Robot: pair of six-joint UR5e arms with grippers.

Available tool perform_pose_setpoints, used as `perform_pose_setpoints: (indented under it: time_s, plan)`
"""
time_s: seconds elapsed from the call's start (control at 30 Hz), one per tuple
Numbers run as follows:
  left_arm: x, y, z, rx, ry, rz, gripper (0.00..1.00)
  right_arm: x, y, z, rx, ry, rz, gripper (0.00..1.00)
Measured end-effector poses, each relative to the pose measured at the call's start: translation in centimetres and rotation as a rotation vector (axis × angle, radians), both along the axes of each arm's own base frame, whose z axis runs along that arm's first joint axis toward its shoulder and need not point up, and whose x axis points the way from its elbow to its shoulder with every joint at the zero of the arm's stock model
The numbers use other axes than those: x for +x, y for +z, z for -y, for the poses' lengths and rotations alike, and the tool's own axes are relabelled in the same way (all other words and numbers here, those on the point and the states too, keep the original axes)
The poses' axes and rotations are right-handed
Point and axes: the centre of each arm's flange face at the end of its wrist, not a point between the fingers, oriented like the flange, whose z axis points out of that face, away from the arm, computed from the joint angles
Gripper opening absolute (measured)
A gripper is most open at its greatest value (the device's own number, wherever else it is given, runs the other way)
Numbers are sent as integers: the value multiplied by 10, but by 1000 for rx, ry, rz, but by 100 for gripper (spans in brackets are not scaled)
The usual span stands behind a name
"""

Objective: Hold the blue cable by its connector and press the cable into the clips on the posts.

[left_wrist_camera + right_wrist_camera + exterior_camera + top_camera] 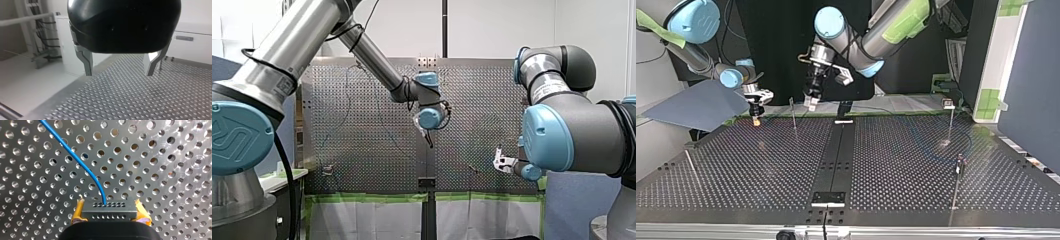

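My right gripper (110,213) clamps the grey connector (109,206); the blue cable (75,158) runs ahead over the table (162,170). It looks thin, light and floppy, so the rigid connector seems my firm hold. My left gripper (118,71) hangs spread, empty.

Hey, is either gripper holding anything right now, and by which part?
My right gripper grips the thin blue cable by its dark grey rectangular connector, between the yellow pads. My left gripper is open and empty.
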Motion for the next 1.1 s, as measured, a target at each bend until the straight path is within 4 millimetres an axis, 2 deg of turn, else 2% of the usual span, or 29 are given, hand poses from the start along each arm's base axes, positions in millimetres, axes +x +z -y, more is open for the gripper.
perform_pose_setpoints:
  time_s: [0.37,0.8,0.93,1.1]
  plan:
    - [-27,23,-23,-33,5,28,100,2,0,-1,0,3,0,0]
    - [-62,38,-56,-30,26,20,100,6,0,-2,0,9,-1,0]
    - [-70,32,-66,-14,32,6,100,8,0,-3,0,12,-1,0]
    - [-80,13,-79,34,64,-29,100,10,0,-3,-1,15,-2,0]
